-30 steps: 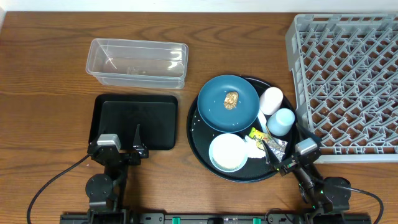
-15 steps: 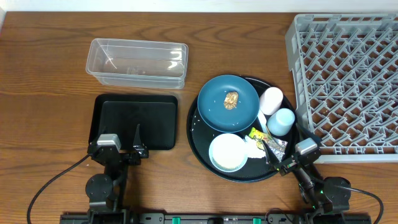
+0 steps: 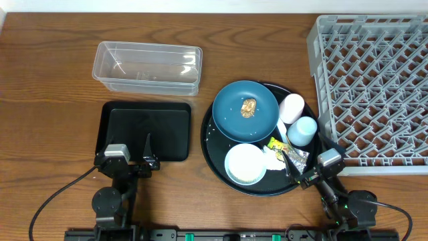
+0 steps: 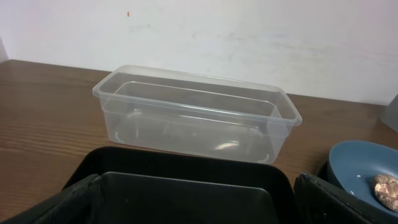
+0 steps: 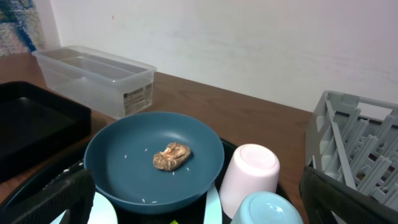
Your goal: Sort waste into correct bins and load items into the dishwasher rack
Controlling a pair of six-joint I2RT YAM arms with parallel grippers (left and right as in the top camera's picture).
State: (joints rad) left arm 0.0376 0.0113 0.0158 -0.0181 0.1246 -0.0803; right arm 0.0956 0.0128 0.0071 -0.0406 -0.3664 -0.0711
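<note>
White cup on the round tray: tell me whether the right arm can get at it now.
Probably yes. The white cup sits uncovered near the open right end effector, nothing over it. The light-blue cup is in between, tight beside it, so a low, straight approach looks blocked.

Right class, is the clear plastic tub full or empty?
Empty: the clear plastic tub shows only its bare floor, in both overhead and left wrist views.

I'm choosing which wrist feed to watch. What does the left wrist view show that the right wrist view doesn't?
Only the left wrist: the long side of the clear tub nearly face-on. Only the right wrist: the white cup and the light-blue cup. Both: the tub, the black tray, and the dark-blue plate with its brown lump.
</note>
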